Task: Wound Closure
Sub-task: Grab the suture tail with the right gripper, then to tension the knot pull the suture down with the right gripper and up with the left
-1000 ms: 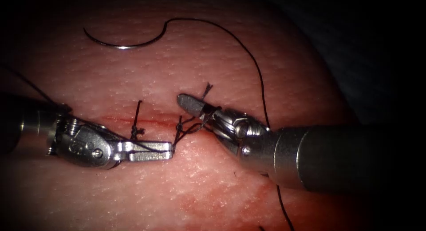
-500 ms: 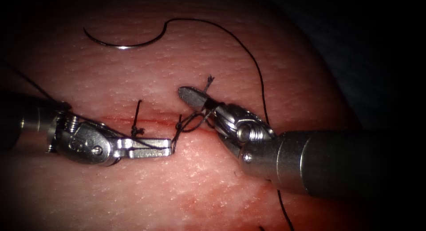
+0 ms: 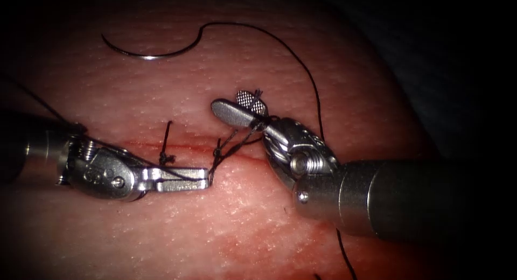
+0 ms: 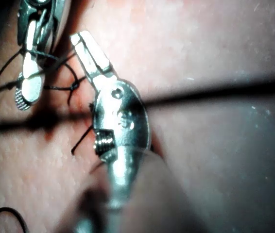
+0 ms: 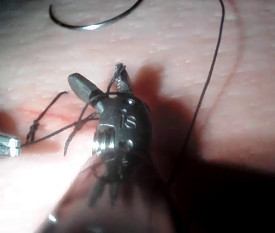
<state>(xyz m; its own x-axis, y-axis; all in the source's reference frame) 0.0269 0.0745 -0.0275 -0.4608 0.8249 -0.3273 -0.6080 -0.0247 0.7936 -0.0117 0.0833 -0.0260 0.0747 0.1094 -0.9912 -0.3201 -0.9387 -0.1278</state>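
The right end effector (image 3: 245, 106) has opened its jaws since half a second ago, when they were clamped on the short thread tail (image 3: 257, 93); the tail now sits loose between them, just above the cut (image 3: 183, 147), with thread wrapped around the tool's neck. The left end effector (image 3: 180, 179) stays closed on the thread (image 3: 188, 175) just left of the forming knot (image 3: 217, 151), strands running from its tip to the right tool. A finished stitch (image 3: 167, 159) with an upstanding cut end sits on the cut to the left. The curved needle (image 3: 151, 53) lies free on the tissue (image 3: 350, 97) well above the cut, held by neither tool and not in the tissue, its thread arcing down the right side.

This looks like knot tying on the second stitch. Judging from the slack loops, the knot is not yet snug; seating it would call for a fresh grip on the tail and opposed tension.
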